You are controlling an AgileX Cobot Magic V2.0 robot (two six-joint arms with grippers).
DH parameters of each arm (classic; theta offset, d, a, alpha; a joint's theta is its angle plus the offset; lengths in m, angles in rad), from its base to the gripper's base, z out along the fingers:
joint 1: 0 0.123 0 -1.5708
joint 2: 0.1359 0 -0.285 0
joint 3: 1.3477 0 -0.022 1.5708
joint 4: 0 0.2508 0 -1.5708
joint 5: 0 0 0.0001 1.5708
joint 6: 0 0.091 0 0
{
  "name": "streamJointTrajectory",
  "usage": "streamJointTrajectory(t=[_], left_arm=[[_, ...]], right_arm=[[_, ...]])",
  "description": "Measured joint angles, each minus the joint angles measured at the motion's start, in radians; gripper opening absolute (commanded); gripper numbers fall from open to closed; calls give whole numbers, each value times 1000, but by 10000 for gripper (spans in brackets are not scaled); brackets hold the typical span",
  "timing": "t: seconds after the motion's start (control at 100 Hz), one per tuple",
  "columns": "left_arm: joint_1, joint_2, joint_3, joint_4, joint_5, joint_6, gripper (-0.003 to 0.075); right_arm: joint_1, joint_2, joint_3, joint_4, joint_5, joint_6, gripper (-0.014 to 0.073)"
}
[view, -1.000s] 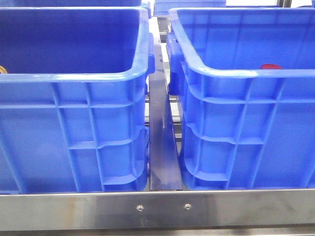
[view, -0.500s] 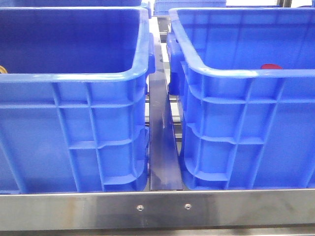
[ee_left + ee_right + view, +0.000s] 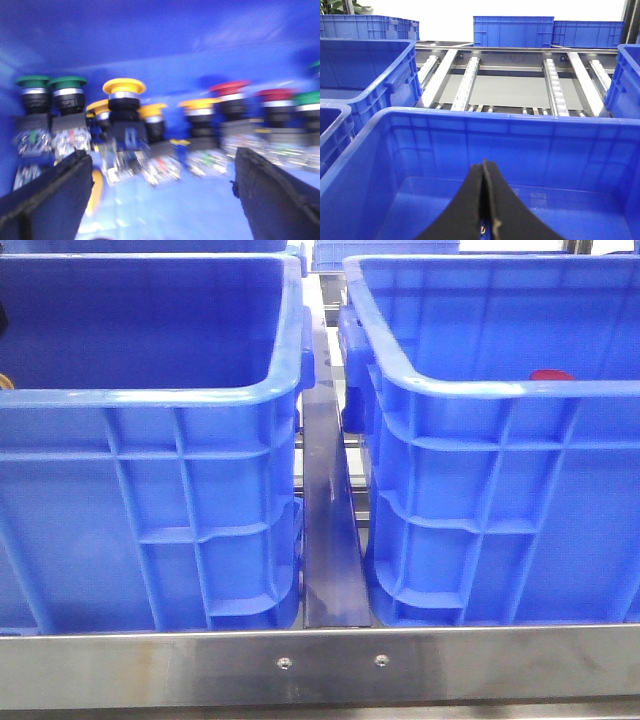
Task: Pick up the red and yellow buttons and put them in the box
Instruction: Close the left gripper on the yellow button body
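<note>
A: Progress? A red button [image 3: 551, 375] already lies in the right box [image 3: 470, 390], near its front wall. Yellow not yet placed, I judge.

B: Left gripper [image 3: 160, 185], jaws wide and empty, is low inside the left crate [image 3: 150, 398], facing a yellow button [image 3: 124, 87] among green and red ones. Right gripper [image 3: 484, 172] hangs over its box, jaws closed, nothing visible between them.

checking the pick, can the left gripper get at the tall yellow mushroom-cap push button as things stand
Probably yes. The left gripper is open inside the blue plastic crate, and the tall yellow mushroom-cap push button stands ahead of its fingers, though neighbouring buttons crowd it closely.
</note>
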Motion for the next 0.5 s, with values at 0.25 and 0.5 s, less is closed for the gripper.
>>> streamJointTrajectory(t=[0.25,0.5], left_arm=[[7,106,-47,22,10,0,548],[50,161,-47,26,2,0,548]], right_arm=[[0,0,0,0,0,0,-67],[0,0,0,0,0,0,-67]])
